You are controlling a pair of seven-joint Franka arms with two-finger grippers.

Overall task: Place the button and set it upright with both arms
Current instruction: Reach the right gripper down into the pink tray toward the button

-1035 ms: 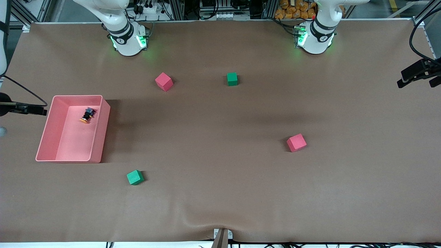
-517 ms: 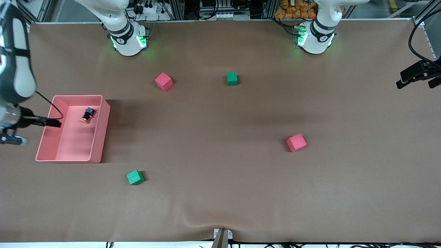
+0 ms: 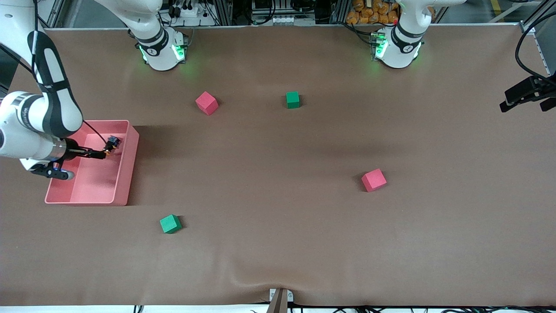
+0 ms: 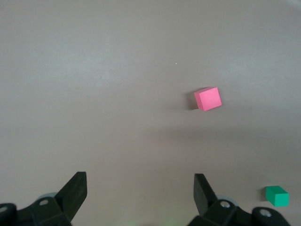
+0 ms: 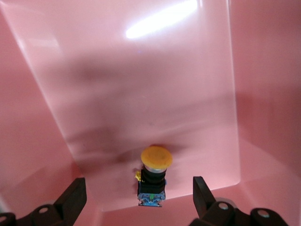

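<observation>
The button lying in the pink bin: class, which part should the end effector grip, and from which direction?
Probably the short black body of the button, not the wider orange cap. It lies on its side on the pink bin floor, so come down from above, the open right end effector straddling the body.

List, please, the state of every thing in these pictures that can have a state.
button: lying on its side in the pink bin, not held
right end effector: open, over the button inside the bin
left end effector: open, empty, waiting above bare table
</observation>
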